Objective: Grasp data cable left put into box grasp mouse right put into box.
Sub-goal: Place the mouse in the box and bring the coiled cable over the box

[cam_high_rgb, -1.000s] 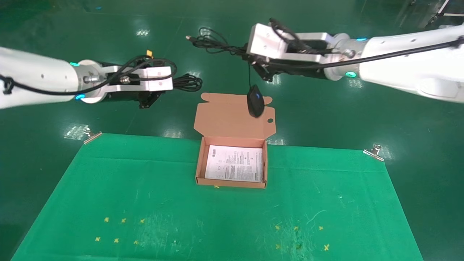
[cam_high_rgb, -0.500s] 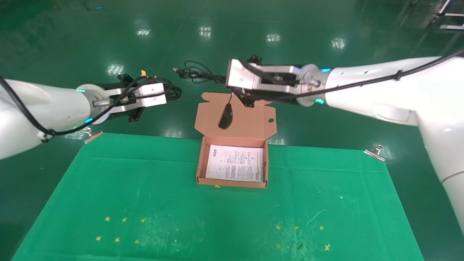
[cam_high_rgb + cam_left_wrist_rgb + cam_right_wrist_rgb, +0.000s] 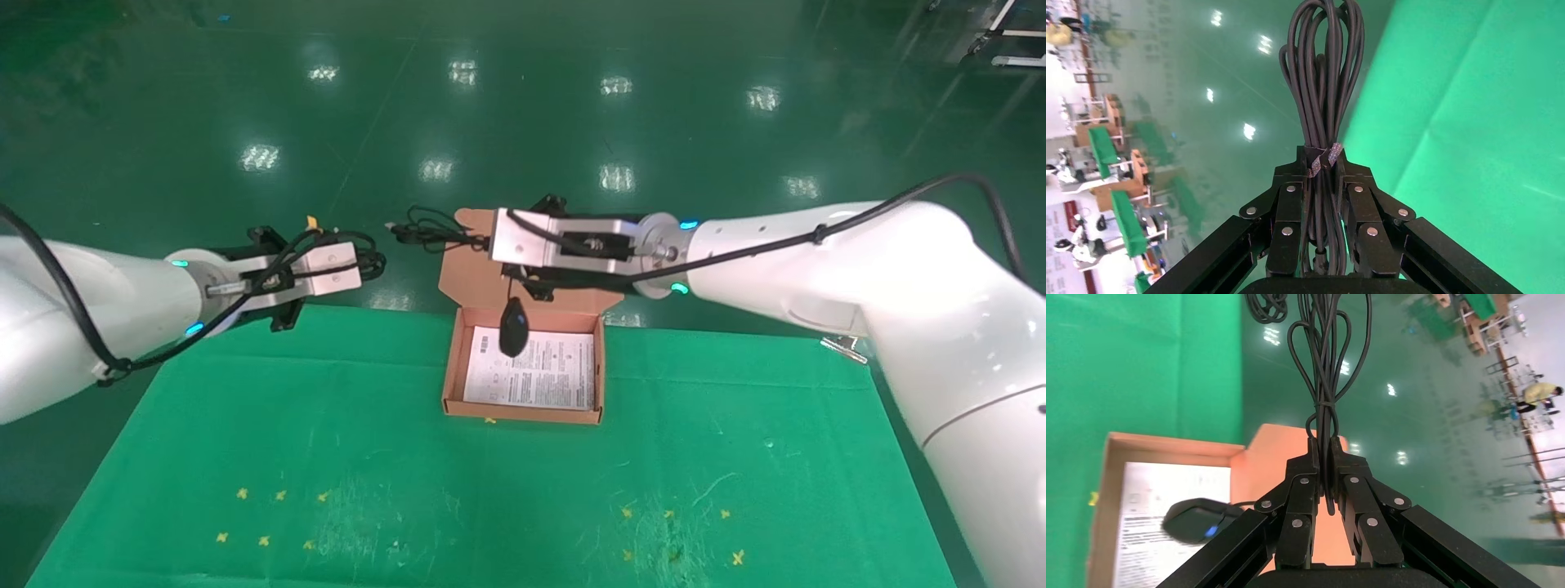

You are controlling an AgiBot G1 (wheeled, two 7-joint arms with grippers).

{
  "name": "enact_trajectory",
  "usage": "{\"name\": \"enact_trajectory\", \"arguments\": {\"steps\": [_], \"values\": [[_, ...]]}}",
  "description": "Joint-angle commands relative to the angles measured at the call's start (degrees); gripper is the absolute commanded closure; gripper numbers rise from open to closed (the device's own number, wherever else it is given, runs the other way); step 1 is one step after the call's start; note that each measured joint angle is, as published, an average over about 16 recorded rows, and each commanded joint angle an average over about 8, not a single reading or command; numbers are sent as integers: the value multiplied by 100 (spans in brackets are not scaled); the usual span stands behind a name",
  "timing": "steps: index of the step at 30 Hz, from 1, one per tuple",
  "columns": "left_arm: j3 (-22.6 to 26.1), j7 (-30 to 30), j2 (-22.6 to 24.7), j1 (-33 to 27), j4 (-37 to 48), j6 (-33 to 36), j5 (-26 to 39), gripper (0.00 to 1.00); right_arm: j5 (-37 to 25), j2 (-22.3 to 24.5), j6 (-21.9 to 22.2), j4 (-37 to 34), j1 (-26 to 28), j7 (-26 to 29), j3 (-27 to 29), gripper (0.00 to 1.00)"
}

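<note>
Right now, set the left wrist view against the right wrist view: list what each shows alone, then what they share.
Only the left wrist view shows the left gripper shut on the data cable, a tied black bundle sticking out past its fingertips.

Only the right wrist view shows the right gripper shut on the mouse's bunched cord, the mouse dangling over the printed sheet inside the open box.

Both show the green cloth and the glossy green floor beyond it.
</note>
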Motion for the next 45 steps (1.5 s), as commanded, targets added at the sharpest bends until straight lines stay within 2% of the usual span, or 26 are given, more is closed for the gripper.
{"name": "enact_trajectory", "arguments": {"steps": [1, 18, 30, 31, 38, 39, 45], "values": [[17, -80, -19, 71, -71, 136, 11, 100, 61, -29, 10, -54, -60, -47, -58, 100], [47, -145, -32, 87, -121, 308, 25, 100, 1159, -103, 793, -30, -465, 30, -1368, 100], [54, -150, -34, 84, -121, 306, 22, 100, 1604, -100, 1330, -858, -410, 948, -2221, 100], [55, -151, -34, 84, -121, 306, 22, 100, 1604, -101, 1352, -908, -393, 1034, -2298, 97], [55, -154, -37, 86, -124, 310, 22, 100, 1597, -103, 1369, -1057, -307, 1380, -2714, 9], [55, -154, -37, 87, -125, 311, 22, 100, 1599, -103, 1364, -1062, -302, 1393, -2743, 0], [56, -145, -15, 80, -93, 288, 7, 100, 1605, -43, 1331, -985, -303, 1397, -2762, 0]]}}
